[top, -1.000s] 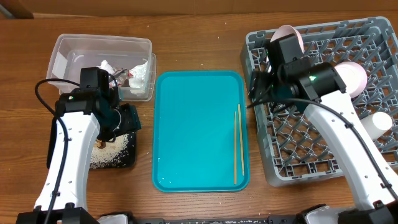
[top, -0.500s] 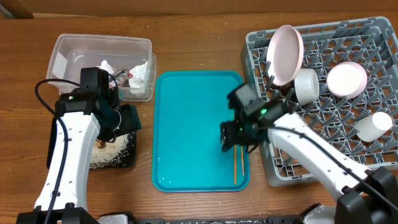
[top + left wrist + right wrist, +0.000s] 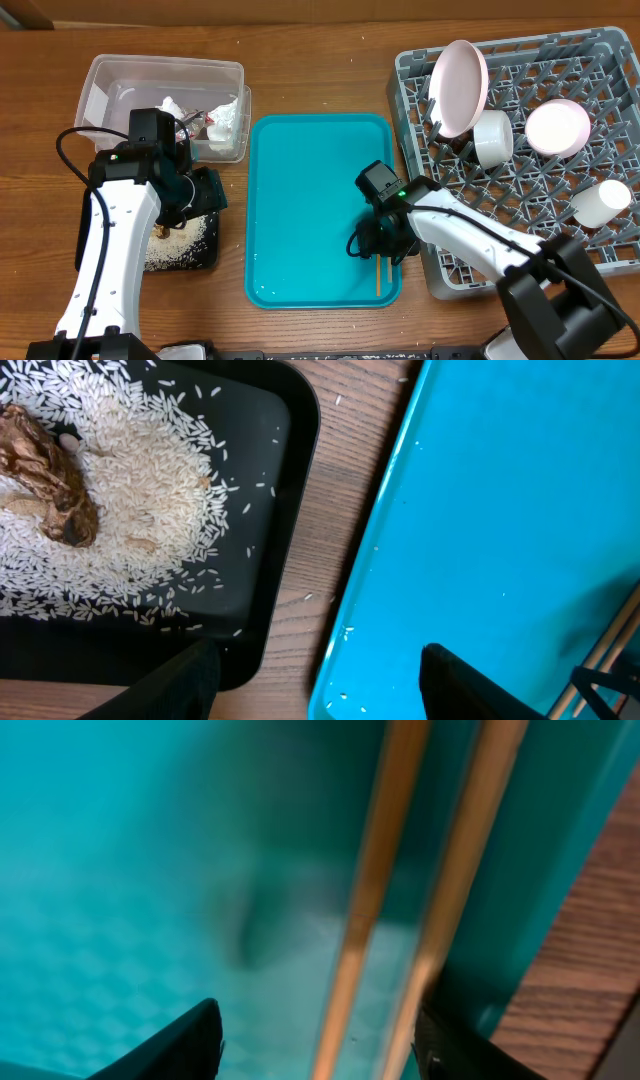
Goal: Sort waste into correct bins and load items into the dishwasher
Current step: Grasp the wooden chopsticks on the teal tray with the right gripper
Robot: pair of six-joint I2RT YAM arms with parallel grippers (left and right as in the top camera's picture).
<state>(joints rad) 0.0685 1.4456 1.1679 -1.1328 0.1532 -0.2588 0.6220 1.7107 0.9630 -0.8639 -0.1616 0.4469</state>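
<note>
Two wooden chopsticks (image 3: pixel 379 277) lie along the right side of the turquoise tray (image 3: pixel 310 200). My right gripper (image 3: pixel 380 248) is low over them and open. In the right wrist view the chopsticks (image 3: pixel 372 890) run between its fingers (image 3: pixel 175 1045), and it (image 3: pixel 315 1045) holds nothing. My left gripper (image 3: pixel 208 190) is open and empty beside the black tray (image 3: pixel 200 262), which holds rice (image 3: pixel 130 490) and a brown scrap (image 3: pixel 50 495). The clear tub (image 3: pixel 130 75) holds the wrapper (image 3: pixel 218 120). The large plate (image 3: pixel 460 88), bowl (image 3: pixel 493 138), smaller plate (image 3: pixel 557 127) and cup (image 3: pixel 600 203) sit in the grey rack (image 3: pixel 560 215).
In the left wrist view my open left gripper (image 3: pixel 315 690) hangs over the strip of wooden table (image 3: pixel 300 560) between the black tray (image 3: pixel 290 440) and the turquoise tray (image 3: pixel 500 510). A few rice grains lie on that strip and on the turquoise tray's edge.
My right arm has swung from the rack to the turquoise tray and come down over the chopsticks. The left arm has not moved.
</note>
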